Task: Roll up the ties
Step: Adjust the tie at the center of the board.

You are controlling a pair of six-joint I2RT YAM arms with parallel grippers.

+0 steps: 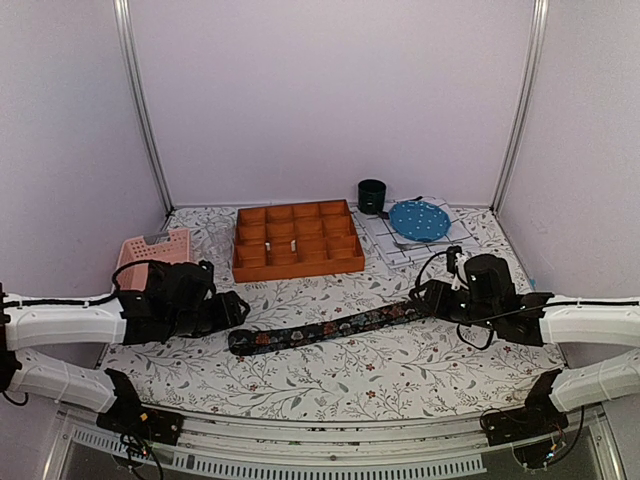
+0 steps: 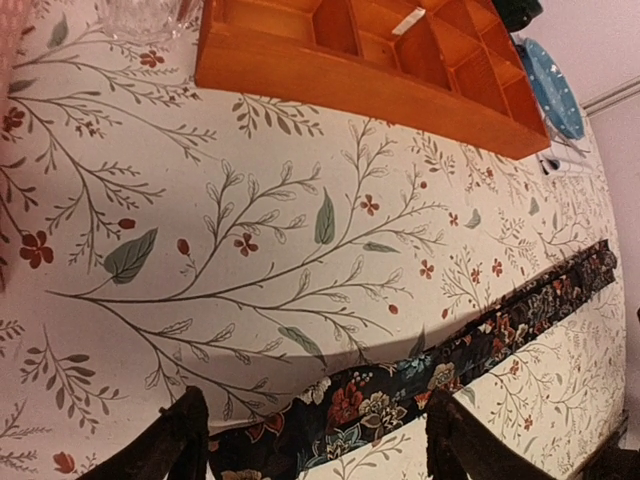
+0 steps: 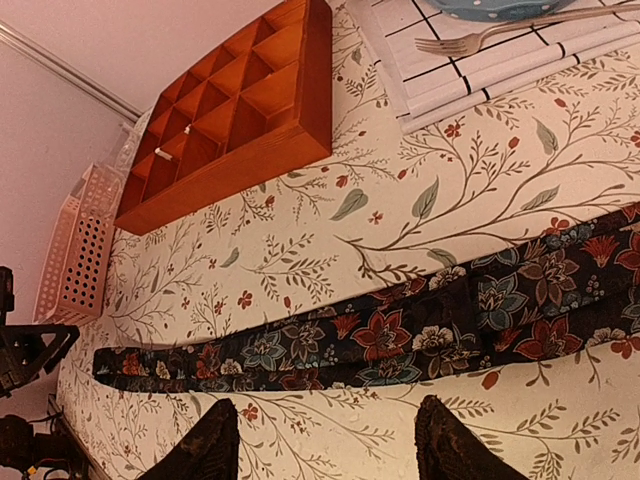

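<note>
Your tie (image 1: pixel 320 328) lies flat and unrolled on the worktop (image 1: pixel 330 385), a dark strip with red and pale flowers. It runs slantwise from near the left arm up toward the right arm.

Your left gripper (image 1: pixel 240 308) is wide open over the tie's left end. In the left wrist view the fabric (image 2: pixel 520 315) passes between the two spread fingers (image 2: pixel 175 440), and they are not closed on it. I cannot tell whether they touch it.

Your right gripper (image 1: pixel 428 300) sits at the tie's other end, partly open and holding nothing. In its wrist view the tie (image 3: pixel 400 330) lies just beyond the fingertips (image 3: pixel 222 430).

Behind the tie stands an orange wooden tray (image 1: pixel 297 240) with many compartments. A pink basket (image 1: pixel 150 250) is to its left. To its right a blue plate (image 1: pixel 418 218) and a fork (image 3: pixel 480 38) rest on a white checked cloth (image 1: pixel 400 248), with a dark cup (image 1: pixel 372 195) just behind.
</note>
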